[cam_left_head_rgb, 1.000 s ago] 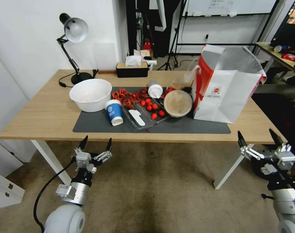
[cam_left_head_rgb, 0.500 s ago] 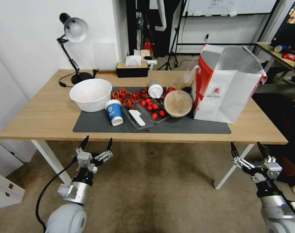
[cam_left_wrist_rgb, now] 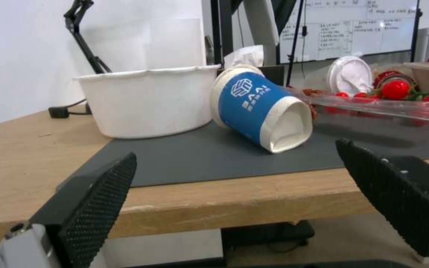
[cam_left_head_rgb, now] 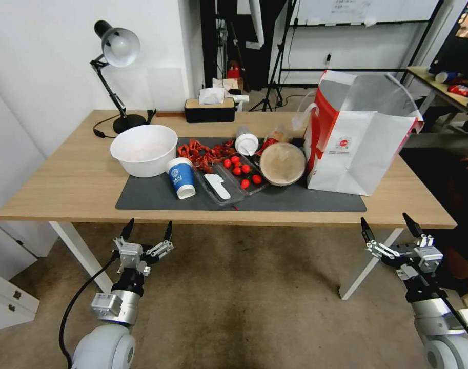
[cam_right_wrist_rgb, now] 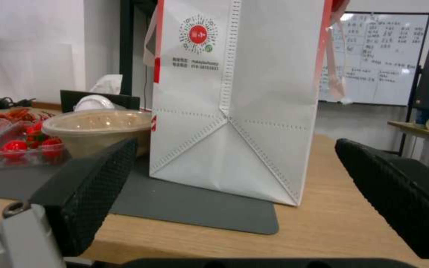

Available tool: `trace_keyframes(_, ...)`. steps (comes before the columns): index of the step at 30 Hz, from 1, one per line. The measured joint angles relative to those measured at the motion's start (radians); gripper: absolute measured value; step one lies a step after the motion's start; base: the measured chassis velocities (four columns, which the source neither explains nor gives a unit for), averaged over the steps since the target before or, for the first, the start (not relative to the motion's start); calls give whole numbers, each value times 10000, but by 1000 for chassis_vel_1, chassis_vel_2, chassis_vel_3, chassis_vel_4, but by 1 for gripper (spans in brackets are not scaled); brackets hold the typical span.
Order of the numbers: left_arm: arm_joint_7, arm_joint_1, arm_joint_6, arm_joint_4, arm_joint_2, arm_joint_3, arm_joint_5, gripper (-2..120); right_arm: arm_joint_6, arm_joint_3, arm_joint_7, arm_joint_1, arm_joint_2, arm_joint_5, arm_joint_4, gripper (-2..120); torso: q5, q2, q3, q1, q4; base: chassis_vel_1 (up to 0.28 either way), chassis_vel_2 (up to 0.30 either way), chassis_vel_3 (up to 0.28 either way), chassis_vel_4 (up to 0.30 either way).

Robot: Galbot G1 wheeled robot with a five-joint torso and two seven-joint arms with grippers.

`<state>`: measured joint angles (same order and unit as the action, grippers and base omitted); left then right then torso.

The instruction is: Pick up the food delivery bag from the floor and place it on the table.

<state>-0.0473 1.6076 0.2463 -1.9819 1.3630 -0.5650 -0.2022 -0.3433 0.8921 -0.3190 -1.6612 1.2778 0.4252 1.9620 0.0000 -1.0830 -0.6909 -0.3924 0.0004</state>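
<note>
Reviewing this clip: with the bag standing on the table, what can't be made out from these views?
- Food delivery bag contents: head view, its own walls hide the interior.
- Bag top: right wrist view, cut off by the picture's edge.
- Small print under the bag's logo: right wrist view, too small to read.
- Table behind the bag: head view, hidden by the bag.
- Whiteboard writing: left wrist view, too small.

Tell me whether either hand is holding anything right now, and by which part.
Nothing is held. The left hand and right hand hang open below the table's front edge.
</note>
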Motion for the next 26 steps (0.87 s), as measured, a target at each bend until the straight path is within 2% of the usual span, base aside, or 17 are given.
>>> trace_keyframes(26, -9, 2, -21, -18, 0, 0, -1, 100, 15, 13, 20, -2, -7, 2, 0, 100, 0, 0, 1, 1, 0, 0, 0, 0, 0)
